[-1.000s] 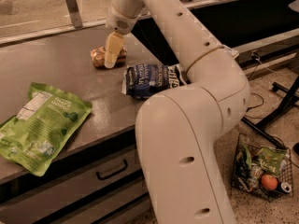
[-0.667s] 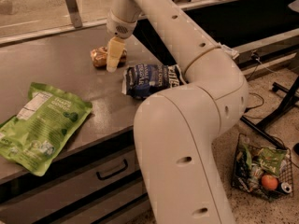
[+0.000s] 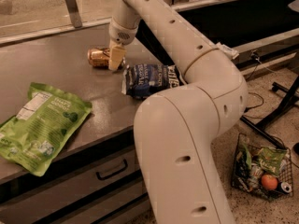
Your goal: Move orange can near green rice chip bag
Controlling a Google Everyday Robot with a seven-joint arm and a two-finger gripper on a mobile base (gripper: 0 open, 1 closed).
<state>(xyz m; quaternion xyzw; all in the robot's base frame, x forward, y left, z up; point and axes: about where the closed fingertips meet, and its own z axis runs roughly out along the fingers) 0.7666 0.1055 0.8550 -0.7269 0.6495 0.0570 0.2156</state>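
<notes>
Your gripper [image 3: 117, 59] sits low over the counter [image 3: 51, 73], right at the orange can [image 3: 98, 57], covering the can's rt end as you see it. Can't tell from this view whether it's clamped on the can or loose. Can lies on its side toward the counter's far edge. Green rice chip bag [image 3: 42, 125] lies flat at the front-left, well apart from the can, w/ bare counter btwn them. Dark blue chip bag [image 3: 152, 80] lies just beside the gripper, nearer the front edge. Wire basket [image 3: 280, 157] w/ odds & ends stands on the floor, far rt.
</notes>
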